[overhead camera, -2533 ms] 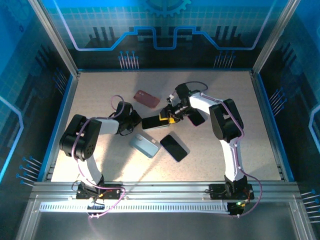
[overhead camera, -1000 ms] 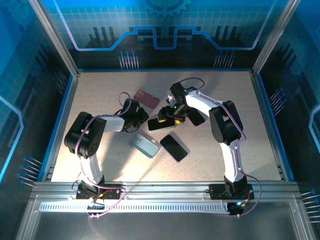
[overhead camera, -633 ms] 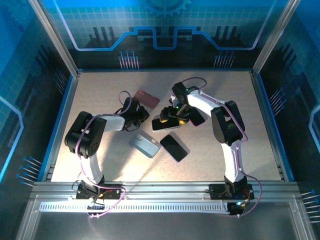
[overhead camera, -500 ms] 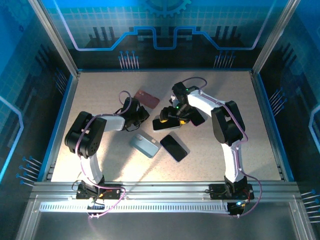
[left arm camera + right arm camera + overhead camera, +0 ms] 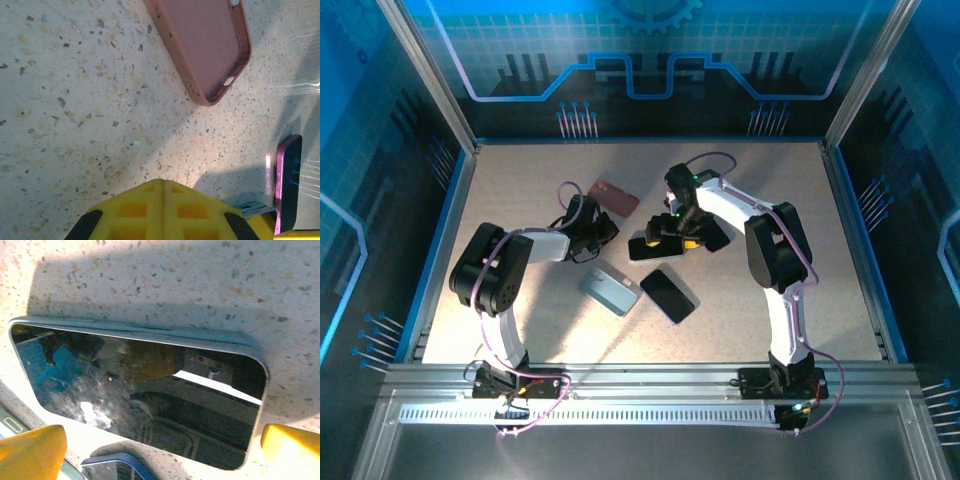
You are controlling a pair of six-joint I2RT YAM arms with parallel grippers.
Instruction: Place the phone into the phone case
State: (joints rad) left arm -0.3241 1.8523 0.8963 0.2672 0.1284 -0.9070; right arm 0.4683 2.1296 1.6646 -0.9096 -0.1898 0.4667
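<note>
A black-screened phone [image 5: 140, 395] lies flat on the speckled table, seen from above as a dark slab [image 5: 646, 248] in the middle. My right gripper [image 5: 162, 452] [image 5: 668, 238] hovers over it, open wide, one yellow finger [image 5: 32, 450] off each lower corner of the phone. The pink phone case [image 5: 202, 45] [image 5: 613, 197] lies hollow side up further back and to the left. My left gripper [image 5: 162, 184] [image 5: 607, 230] is shut on nothing, its yellow tips pressed together just short of the case.
A second black phone [image 5: 668, 295] and a pale blue-grey slab [image 5: 609, 290] lie nearer the front. Another dark phone [image 5: 713, 237] sits under my right arm. A purple-edged phone [image 5: 287, 185] shows at the right of the left wrist view. Metal posts and walls ring the table.
The right gripper has spread fully open and shifted slightly right, and the phone under it has slid a little right. The left gripper stays shut and has moved right and risen a little.
</note>
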